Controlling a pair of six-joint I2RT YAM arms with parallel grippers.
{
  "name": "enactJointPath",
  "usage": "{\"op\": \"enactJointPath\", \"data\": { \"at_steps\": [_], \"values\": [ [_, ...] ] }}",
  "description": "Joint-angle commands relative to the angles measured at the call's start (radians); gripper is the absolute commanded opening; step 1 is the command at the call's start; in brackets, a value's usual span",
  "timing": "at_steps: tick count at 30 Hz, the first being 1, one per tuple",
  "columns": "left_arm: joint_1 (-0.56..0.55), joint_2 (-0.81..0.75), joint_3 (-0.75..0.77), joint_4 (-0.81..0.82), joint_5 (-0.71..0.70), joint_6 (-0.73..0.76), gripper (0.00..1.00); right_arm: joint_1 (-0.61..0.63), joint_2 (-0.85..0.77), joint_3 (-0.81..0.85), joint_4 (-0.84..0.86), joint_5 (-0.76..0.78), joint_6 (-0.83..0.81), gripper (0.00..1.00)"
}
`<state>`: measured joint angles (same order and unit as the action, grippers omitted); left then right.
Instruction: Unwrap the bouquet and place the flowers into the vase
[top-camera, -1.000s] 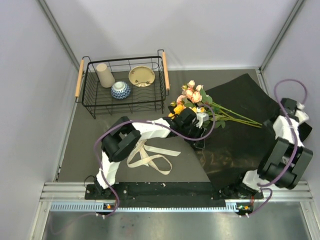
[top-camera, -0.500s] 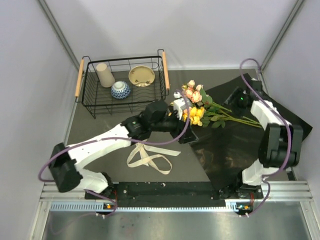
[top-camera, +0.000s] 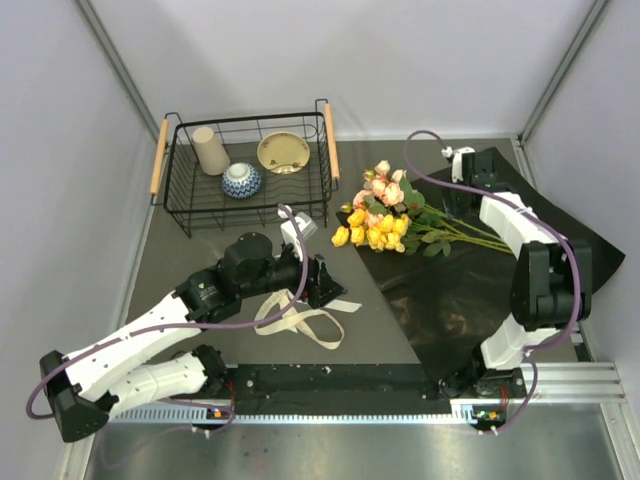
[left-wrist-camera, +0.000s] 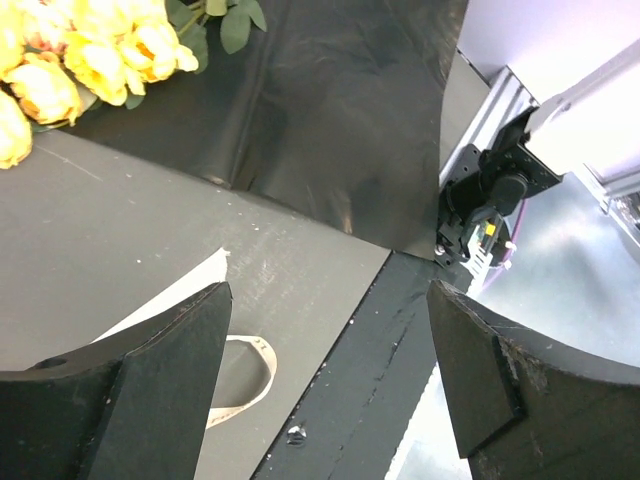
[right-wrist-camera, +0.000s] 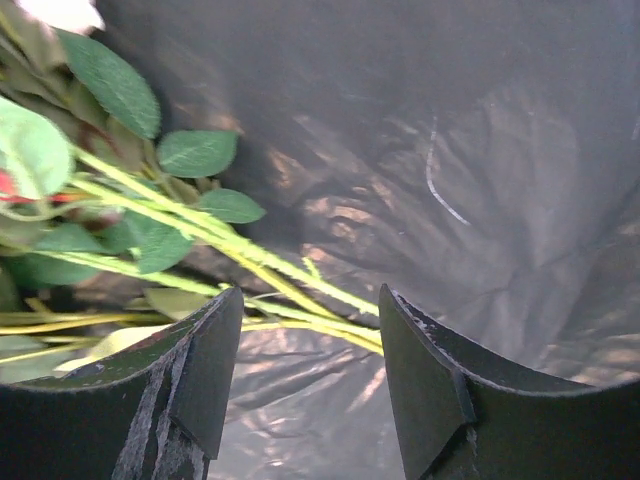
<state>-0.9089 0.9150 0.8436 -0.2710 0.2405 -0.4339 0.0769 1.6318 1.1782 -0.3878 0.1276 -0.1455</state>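
Left hand withdrawn from flowers, fingers apart, right hand apart over glossy black paper.

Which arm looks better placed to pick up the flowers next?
Probably the right. The right gripper hangs open just over the stems of the flowers on the black paper. The left gripper, also open, sits by the ribbon, apart from them.

Dark table carries a wire basket back left, loose cream ribbon front centre, and black paper spread across the right.
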Motion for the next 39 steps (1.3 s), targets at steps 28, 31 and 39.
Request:
{"op": "enactJointPath", "data": {
  "at_steps": [28,31,39],
  "values": [
    [0.010,-0.110,0.005,-0.097,-0.070,-0.025,0.84,0.090,0.171,-0.015,0.191,0.001,-0.416,0.32],
    [0.010,-0.116,0.002,-0.099,-0.076,-0.026,0.85,0.093,0.181,-0.017,0.207,0.001,-0.414,0.32],
    [0.010,-0.122,0.005,-0.100,-0.079,-0.026,0.85,0.101,0.152,0.001,0.250,0.115,-0.422,0.00]
  ]
}}
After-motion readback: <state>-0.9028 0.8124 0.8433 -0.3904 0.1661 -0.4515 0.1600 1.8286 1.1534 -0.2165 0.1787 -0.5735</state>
